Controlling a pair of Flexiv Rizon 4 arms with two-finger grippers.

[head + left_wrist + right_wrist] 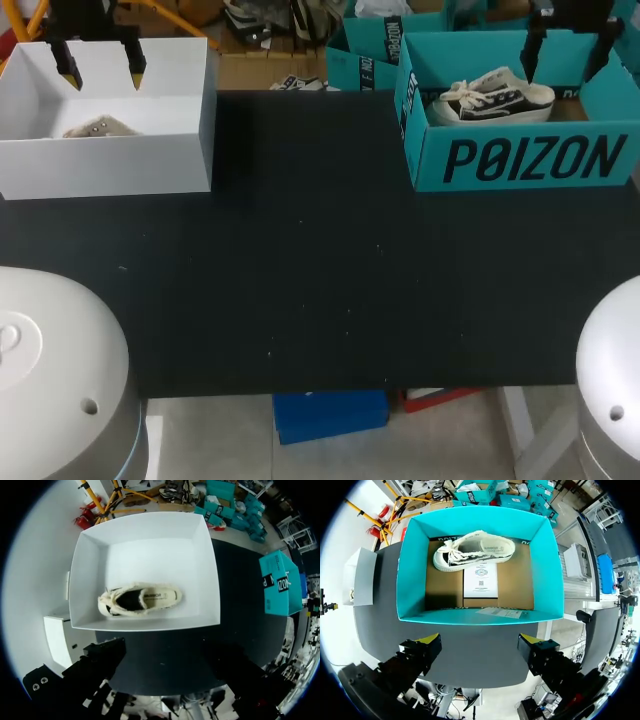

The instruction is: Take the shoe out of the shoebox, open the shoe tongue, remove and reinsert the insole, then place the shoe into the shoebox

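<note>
A white shoebox (150,160) stands at the table's far left with a cream shoe (98,128) lying in it. From the left wrist the cream shoe (140,599) sits upright near the front wall of the white box (145,535). My left gripper (102,73) hangs open above that box, holding nothing. A teal shoebox (520,160) stands at the far right with a black-and-white laced sneaker (495,98) against its back wall. My right gripper (480,642) is open and empty, high above the teal box's (405,570) near edge and the sneaker (475,550).
The black table top (320,260) stretches between the two boxes. A white printed card (481,580) lies on the teal box's cardboard floor, and a paper slip (500,612) by its near wall. My arms' grey bases (50,380) fill the front corners.
</note>
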